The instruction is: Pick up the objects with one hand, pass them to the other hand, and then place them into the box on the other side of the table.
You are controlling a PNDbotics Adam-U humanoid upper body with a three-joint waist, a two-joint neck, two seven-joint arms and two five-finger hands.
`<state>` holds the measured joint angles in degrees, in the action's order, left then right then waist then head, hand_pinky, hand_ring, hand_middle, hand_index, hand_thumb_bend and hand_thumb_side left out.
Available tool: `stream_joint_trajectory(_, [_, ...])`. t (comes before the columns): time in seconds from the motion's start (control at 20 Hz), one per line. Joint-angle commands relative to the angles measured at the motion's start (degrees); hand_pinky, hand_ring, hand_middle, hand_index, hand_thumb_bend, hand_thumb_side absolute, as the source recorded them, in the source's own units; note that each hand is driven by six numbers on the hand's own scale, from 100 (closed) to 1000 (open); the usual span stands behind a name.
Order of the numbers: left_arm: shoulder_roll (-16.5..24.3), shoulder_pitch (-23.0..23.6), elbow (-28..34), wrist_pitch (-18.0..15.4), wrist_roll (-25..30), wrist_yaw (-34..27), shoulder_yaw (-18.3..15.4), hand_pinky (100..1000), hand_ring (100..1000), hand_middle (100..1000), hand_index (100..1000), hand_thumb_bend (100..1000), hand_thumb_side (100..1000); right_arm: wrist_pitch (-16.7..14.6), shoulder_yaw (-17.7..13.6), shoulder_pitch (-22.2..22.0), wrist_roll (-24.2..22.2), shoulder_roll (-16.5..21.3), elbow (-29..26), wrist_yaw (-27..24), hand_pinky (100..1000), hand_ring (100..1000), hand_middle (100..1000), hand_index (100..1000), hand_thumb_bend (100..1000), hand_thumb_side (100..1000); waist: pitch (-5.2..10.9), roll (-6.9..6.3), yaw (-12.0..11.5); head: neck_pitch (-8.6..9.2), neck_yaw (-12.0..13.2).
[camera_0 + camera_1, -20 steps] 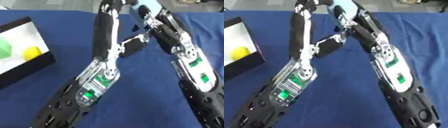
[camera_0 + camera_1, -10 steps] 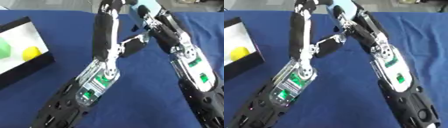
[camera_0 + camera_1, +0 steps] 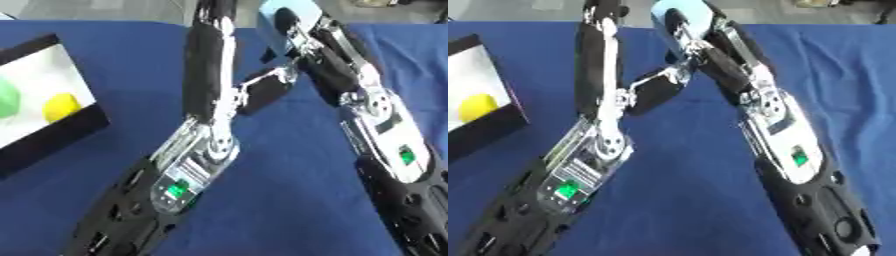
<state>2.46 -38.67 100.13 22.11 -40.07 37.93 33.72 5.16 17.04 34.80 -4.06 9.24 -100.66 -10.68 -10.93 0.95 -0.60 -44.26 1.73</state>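
Note:
A light blue object (image 3: 282, 19) is up at the far middle of the blue table. My right hand (image 3: 322, 59) has its fingers curled round it from the right. My left hand (image 3: 210, 65) stands just to its left, with fingers (image 3: 600, 10) straight and running up to the top edge. Its thumb (image 3: 265, 91) reaches right and meets the right hand under the object. At the left edge stands the black box (image 3: 54, 134) with a white inside. In it lie a green object (image 3: 5, 98) and a yellow one (image 3: 61, 107).
Blue cloth (image 3: 289, 200) covers the table, and both forearms cross it from the lower corners. The table's far edge and a grey floor (image 3: 535, 10) run along the top.

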Motion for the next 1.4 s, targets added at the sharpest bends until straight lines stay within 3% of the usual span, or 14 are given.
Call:
stream_joint_trajectory(0.05, [-0.2,-0.8,2.1,-0.2,-1.2,-0.1,-0.1,731,905,855,879,604,136,0.2,-0.4,0.7,-0.1,0.1,-0.4,0.0,553,468,281,429,100,563,0.72,0.87,0.0,0.14,-0.3])
stream_joint_trajectory(0.8, [-0.3,-1.2,1.9,-1.7,2.4,-1.1,0.4,702,844,773,808,493,100,0.3,-0.5,0.9,-0.1,0.2,-0.6,0.0,550,467,281,412,100,570,0.73,0.86,0.1,0.14,-0.3])
stream_joint_trajectory(1.15, [-0.4,-1.3,1.7,-2.1,4.7,-2.8,0.7,652,768,638,700,199,100,0.3,-0.5,1.0,-0.2,0.2,-0.6,-0.1,550,467,280,410,100,572,0.75,0.85,0.1,0.14,-0.1])
stream_joint_trajectory(1.2, [-0.5,-1.3,1.7,-2.1,4.9,-3.2,0.7,639,745,600,670,107,100,0.3,-0.5,1.0,-0.3,0.2,-0.6,-0.1,549,466,284,409,100,572,0.75,0.84,0.1,0.14,-0.1])
stream_joint_trajectory(1.4, [-0.5,-1.3,1.5,-1.8,4.7,-4.4,0.7,607,674,517,596,100,125,0.3,-0.5,1.0,-0.4,0.2,-0.6,-0.2,549,466,286,408,100,575,0.75,0.84,0.1,0.14,-0.2])
